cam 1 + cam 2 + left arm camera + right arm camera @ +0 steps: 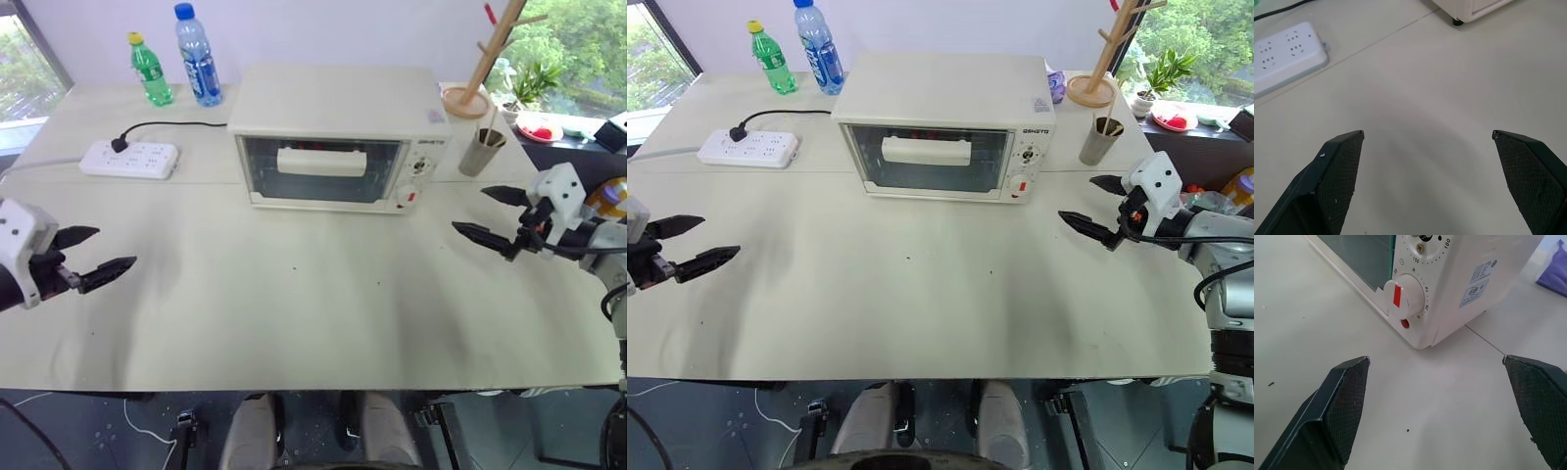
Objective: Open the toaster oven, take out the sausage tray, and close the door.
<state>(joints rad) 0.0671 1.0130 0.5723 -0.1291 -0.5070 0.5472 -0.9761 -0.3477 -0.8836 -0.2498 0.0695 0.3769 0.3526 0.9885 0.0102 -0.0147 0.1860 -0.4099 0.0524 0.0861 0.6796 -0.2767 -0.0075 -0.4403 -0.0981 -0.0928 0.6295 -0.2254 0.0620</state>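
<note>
Cream-white and boxy, the toaster oven (pixel 338 137) sits at the back of the table (pixel 294 313), its door (pixel 321 168) closed. Head view: the left gripper (pixel 90 257) and right gripper (pixel 495 217) hover wide apart, fingers spread, both empty. Left wrist view: a power strip (pixel 1283 56) lies ahead. Right wrist view: the timer knob (pixel 1403 294) looms close. The glass door looks stiff, probably fragile; the bar handle (pixel 321 162) is likely the safest grip.

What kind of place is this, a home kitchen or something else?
Probably an office or lab test setup, not a kitchen: the toaster oven sits on a plain table beside a power strip and two drink bottles, with large windows behind.
</note>
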